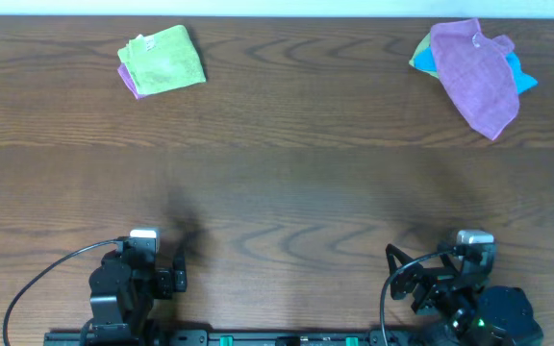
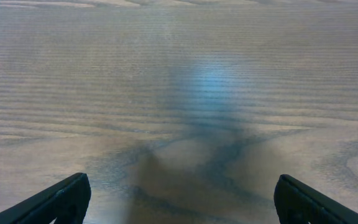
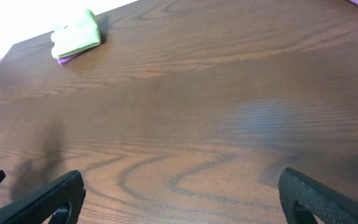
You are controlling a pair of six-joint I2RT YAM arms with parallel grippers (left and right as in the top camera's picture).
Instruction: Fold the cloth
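The lime-green cloth (image 1: 163, 58) lies folded in a small square at the table's far left, on top of a purple cloth whose edge peeks out at its lower left. It also shows small at the top left of the right wrist view (image 3: 76, 34). My left gripper (image 2: 179, 199) is open and empty over bare wood near the front edge. My right gripper (image 3: 180, 196) is open and empty, also near the front edge. Both are far from the cloth.
A pile at the far right holds a purple cloth (image 1: 476, 75) draped over a blue cloth (image 1: 521, 75), with a bit of yellow-green at its left. The table (image 1: 287, 183) is dark wood. Both arm bases sit at the front edge.
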